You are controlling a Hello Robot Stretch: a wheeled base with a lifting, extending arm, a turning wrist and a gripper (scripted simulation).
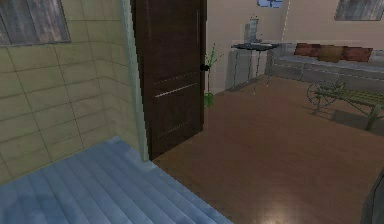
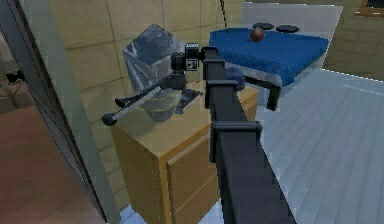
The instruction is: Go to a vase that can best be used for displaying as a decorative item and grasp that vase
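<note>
A grey, glassy, faceted vase (image 2: 150, 52) stands on a light wooden nightstand (image 2: 178, 165) against the tiled wall in the arm side view. The dark arm (image 2: 235, 150) rises from the bottom edge to the two white marker squares (image 2: 190, 55) beside the vase. From there the gripper (image 2: 112, 118) reaches left across the front of the vase, its thin fingers ending near the nightstand's left corner. With the vase standing right behind it, I cannot tell whether the gripper holds anything.
A bed (image 2: 270, 52) with a blue cover, a brown ball (image 2: 257, 34) and dark pillows stands beyond the nightstand. In the forward view a dark door (image 1: 170, 75) stands ajar. Past it are wooden floor, a potted plant (image 1: 208, 92), a small table (image 1: 250, 55) and a sofa (image 1: 325, 58).
</note>
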